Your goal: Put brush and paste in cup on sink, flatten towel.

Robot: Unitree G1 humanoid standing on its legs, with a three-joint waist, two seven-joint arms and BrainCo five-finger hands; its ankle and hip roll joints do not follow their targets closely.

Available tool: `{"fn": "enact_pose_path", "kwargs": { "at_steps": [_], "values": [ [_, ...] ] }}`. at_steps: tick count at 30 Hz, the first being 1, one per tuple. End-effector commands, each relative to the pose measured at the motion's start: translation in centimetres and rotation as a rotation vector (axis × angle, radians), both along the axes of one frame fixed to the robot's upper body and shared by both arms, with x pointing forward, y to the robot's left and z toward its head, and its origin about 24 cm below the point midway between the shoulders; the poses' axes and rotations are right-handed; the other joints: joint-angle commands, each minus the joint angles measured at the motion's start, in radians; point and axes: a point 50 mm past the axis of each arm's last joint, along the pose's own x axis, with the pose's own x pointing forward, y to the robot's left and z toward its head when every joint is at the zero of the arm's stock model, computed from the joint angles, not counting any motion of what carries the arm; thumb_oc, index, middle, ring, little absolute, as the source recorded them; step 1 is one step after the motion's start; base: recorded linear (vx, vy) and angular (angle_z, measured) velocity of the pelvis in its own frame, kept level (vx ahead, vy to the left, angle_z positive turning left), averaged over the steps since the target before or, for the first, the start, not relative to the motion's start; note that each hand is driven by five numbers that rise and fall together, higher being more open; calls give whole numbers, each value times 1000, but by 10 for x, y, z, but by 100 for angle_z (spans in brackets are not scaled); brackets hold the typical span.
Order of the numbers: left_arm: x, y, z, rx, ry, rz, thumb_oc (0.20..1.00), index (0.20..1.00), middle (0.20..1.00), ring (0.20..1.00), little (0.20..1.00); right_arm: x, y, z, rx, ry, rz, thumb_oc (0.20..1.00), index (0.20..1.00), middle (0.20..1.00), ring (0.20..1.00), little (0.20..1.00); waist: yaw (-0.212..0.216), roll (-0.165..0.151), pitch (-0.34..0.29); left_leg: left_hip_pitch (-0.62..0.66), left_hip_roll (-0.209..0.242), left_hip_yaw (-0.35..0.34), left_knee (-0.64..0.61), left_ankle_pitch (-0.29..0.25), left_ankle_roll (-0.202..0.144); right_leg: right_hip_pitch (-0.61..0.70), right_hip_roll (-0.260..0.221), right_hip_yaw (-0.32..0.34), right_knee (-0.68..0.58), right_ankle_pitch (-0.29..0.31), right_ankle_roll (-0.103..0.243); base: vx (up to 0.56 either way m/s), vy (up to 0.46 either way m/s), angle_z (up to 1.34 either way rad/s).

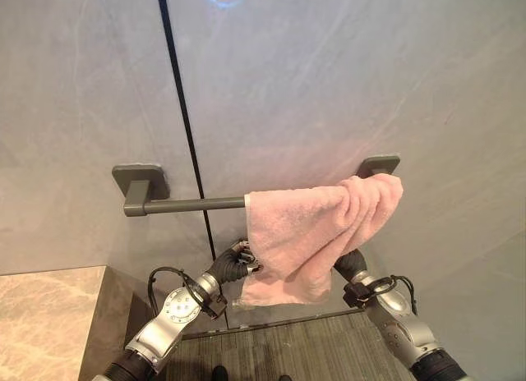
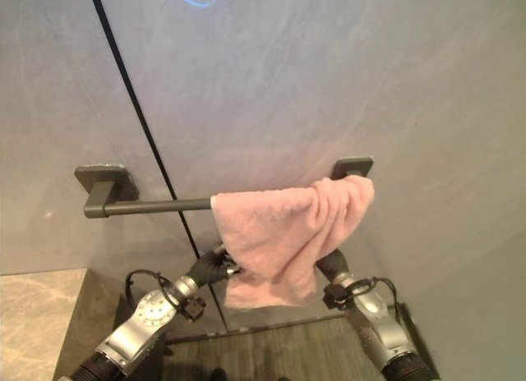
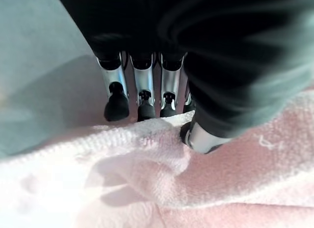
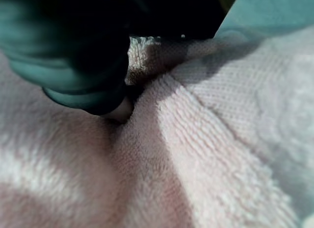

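Clearly the towel step is in hand: the pink towel (image 1: 316,233) hangs bunched toward the right end of the grey rail (image 1: 193,204), at the centre right of the head views, with most of the bar to its left bare. Brush, paste and cup cannot be placed from these views; a corner of the marble counter (image 1: 49,315) sits at the lower left.

The left hand (image 1: 234,264) reaches up from the lower left to the towel's left edge. In its wrist view the fingers (image 3: 117,98) lie behind the cloth edge and the thumb (image 3: 201,137) presses on the front, so it seems to be pinching the hem. The right hand (image 1: 352,264) comes up from the lower right and goes under the towel's right side; its fingers are buried in folds, so I cannot tell their state.

Judging from this, the next move is to draw the pinched edge leftward along the rail, spreading the bunched folds flat.
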Motion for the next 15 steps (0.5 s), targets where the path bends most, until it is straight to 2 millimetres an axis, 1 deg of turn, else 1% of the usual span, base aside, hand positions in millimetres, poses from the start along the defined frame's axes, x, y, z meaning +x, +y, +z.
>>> {"fn": "enact_pose_path", "kwargs": {
  "at_steps": [1,2,3,4,5,6,7,8,9,10,11,12,13,15],
  "values": [
    [21,15,42,-72,-193,76,200,200,200,200,200,20,11,54,142,-251,3,200,200,200,200,200,40,-37,-24,101,16,0,11,-78,-22,-12,-77,-8,4,79,82,0,0,0],
    [20,17,46,-86,-204,81,200,200,200,200,200,18,12,56,155,-259,7,200,200,200,200,200,41,-39,-25,102,16,1,11,-79,-22,-11,-77,-8,5,80,82,0,0,0],
    [19,19,54,-104,-235,83,200,200,200,200,200,16,12,61,173,-281,14,200,200,200,200,200,42,-40,-28,102,16,0,11,-78,-22,-11,-78,-8,5,80,83,-51,2,-2],
    [18,21,66,-127,-277,78,200,200,200,200,200,15,11,69,190,-316,16,200,200,200,200,200,43,-43,-27,94,14,0,11,-66,-22,-20,-79,-8,6,91,82,0,0,0],
    [18,21,66,-127,-275,78,200,200,200,200,200,15,11,69,190,-314,16,200,200,200,200,200,43,-42,-28,100,15,0,11,-77,-22,-13,-78,-9,6,82,83,-33,15,0],
    [13,26,87,-177,-351,72,200,200,200,200,200,10,13,89,229,-402,46,200,200,200,200,200,44,-44,-27,97,13,-2,11,-75,-21,-17,-80,-8,7,84,85,0,0,0],
    [10,29,97,-201,-390,76,200,200,200,200,200,6,13,98,240,-444,59,200,200,200,200,200,44,-44,-26,96,13,-2,11,-75,-20,-19,-82,-7,7,86,87,-34,16,1],
    [10,29,97,-201,-390,76,200,200,200,200,200,6,13,98,240,-444,59,200,200,200,200,200,44,-44,-25,97,13,-2,11,-75,-20,-18,-81,-7,7,85,87,-71,12,2],
    [2,37,114,-233,-463,90,200,200,200,200,200,-1,13,120,228,-549,92,200,200,200,200,200,45,-49,-23,86,10,0,11,-63,-20,-31,-85,-4,8,98,88,-73,15,2],
    [-4,43,123,-256,-499,104,200,200,200,200,200,-7,15,134,250,-610,121,200,200,200,200,200,48,-50,-20,84,8,1,11,-63,-18,-33,-87,-2,7,100,90,-46,26,2],
    [-8,46,124,-269,-500,112,200,200,200,200,200,-9,16,135,267,-606,132,200,200,200,200,200,49,-49,-20,90,8,1,11,-75,-17,-28,-88,-3,6,91,91,-30,22,-3],
    [-12,49,128,-280,-519,121,200,200,200,200,200,-12,19,141,268,-637,153,200,200,200,200,200,53,-51,-16,81,6,1,11,-63,-17,-38,-89,-1,7,101,90,8,28,-5],
    [-14,51,126,-288,-506,134,200,200,200,200,200,-13,19,142,268,-641,158,200,200,200,200,200,54,-49,-14,86,6,0,11,-75,-16,-33,-90,-2,7,93,92,-32,27,-1],
    [-21,59,119,-257,-472,156,200,200,200,200,200,-14,22,141,247,-635,180,200,200,200,200,200,61,-48,-7,82,3,-2,11,-74,-14,-38,-93,-4,7,94,92,-14,28,3]
  ]
}}
